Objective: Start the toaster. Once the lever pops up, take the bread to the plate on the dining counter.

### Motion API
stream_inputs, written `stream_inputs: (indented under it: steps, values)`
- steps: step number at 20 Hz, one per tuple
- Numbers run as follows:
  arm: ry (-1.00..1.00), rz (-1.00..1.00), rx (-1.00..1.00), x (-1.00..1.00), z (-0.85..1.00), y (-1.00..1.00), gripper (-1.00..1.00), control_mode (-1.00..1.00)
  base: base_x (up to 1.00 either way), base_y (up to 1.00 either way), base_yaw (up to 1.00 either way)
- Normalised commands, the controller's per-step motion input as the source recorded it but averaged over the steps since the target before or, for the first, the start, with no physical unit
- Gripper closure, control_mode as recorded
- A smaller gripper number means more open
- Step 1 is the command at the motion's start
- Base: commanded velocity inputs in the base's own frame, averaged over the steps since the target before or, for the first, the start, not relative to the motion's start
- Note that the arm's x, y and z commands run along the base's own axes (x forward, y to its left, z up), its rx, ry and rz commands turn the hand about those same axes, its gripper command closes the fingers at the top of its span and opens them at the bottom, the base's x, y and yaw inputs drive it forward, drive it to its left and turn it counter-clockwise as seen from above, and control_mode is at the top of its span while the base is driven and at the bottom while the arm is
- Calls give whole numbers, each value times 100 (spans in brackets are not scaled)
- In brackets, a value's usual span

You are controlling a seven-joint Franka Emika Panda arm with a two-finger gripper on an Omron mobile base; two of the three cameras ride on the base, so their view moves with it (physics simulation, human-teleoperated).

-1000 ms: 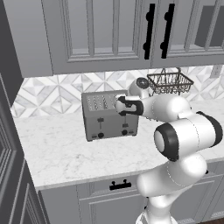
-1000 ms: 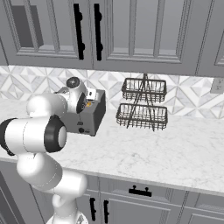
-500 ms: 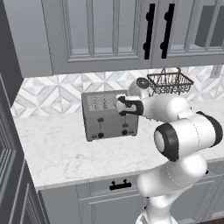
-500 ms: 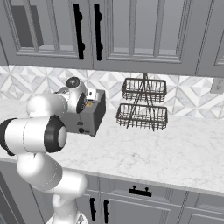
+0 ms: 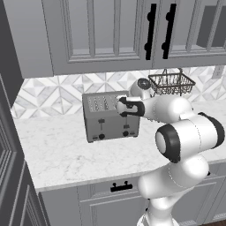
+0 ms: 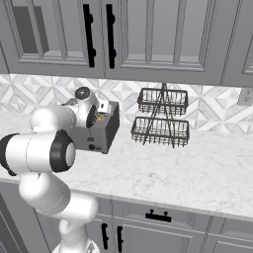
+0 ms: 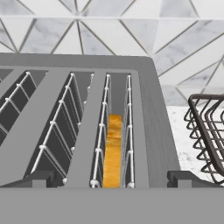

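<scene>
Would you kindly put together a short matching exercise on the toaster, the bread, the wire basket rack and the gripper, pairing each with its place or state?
Things:
1. toaster
2. bread
3. wire basket rack
4. gripper

Descriptions:
A. open, above the toaster's slots
B. dark and two-tiered, on the counter beside the toaster
C. grey and boxy, against the tiled wall
D. orange-brown crust down in a slot

Pairs: 1-C, 2-D, 3-B, 4-A
</scene>
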Motion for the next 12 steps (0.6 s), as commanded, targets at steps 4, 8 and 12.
stream_inputs:
  steps: [4, 8, 12]
  values:
    - [0, 0, 0, 0, 0, 0, -100, -100, 0, 0, 0]
    - [0, 0, 0, 0, 0, 0, -100, -100, 0, 0, 0]
    - [0, 0, 0, 0, 0, 0, -100, -100, 0, 0, 0]
